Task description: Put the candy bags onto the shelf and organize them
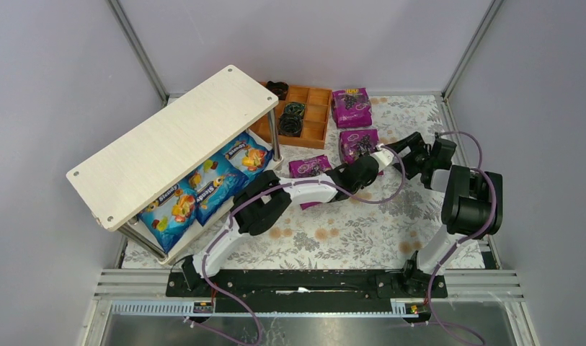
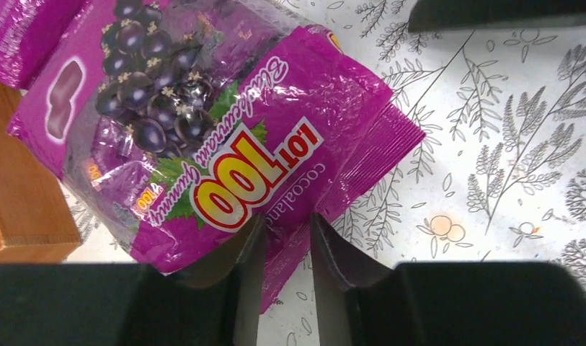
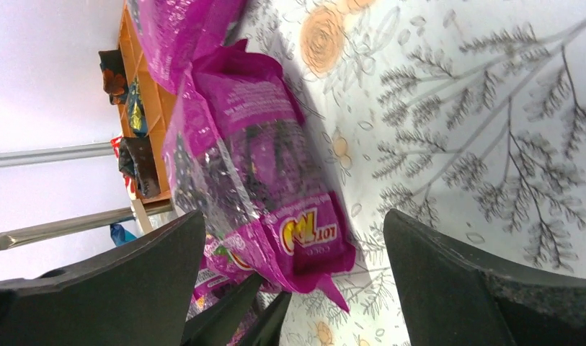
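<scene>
Three blue candy bags [image 1: 203,186] lie on the lower tier of the pale shelf [image 1: 167,137]. Three purple candy bags are on the table: one at the back [image 1: 351,107], one in the middle [image 1: 358,144], one half under my left arm [image 1: 309,167]. My left gripper [image 1: 382,153] is closing on the near edge of the middle purple bag [image 2: 225,130], its fingers [image 2: 250,241] around the seam. My right gripper [image 1: 409,149] is open wide just right of it, its fingers [image 3: 153,274] on either side of that bag's end [image 3: 254,166] without touching it.
An orange-brown compartment tray [image 1: 311,115] with black coiled rings [image 1: 291,119] stands left of the back purple bag, right of the shelf. It shows at the left in the left wrist view [image 2: 16,194]. Metal frame posts stand at the back corners. A floral cloth [image 1: 362,223] covers the table.
</scene>
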`<state>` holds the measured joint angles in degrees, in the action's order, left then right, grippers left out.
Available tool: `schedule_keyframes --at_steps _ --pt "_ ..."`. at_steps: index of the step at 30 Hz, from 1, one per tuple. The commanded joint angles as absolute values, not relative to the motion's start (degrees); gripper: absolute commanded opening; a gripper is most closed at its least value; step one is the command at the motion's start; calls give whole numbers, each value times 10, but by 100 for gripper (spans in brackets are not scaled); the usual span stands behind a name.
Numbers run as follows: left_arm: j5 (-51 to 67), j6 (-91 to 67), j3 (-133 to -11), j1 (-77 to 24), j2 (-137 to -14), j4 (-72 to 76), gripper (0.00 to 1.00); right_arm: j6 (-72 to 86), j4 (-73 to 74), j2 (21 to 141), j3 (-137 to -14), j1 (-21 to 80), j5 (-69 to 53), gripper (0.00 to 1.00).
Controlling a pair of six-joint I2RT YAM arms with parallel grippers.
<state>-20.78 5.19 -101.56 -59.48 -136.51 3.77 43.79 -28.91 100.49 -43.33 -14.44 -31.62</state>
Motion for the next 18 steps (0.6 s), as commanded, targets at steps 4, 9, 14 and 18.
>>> schedule_keyframes --at_steps 4,9,14,18 --pt "-166 17 -1038 -586 -1370 21 15 523 -402 976 -373 -147 -331 100" --pt "-128 -11 -1041 -581 -1352 34 0 622 -527 1006 -305 -147 -337 100" --pt "-73 -31 -1027 -578 -1325 52 0 700 -653 1057 -257 -132 -338 100" --pt "-46 -33 -996 -573 -1299 74 0 715 -682 1103 -279 -95 -326 94"
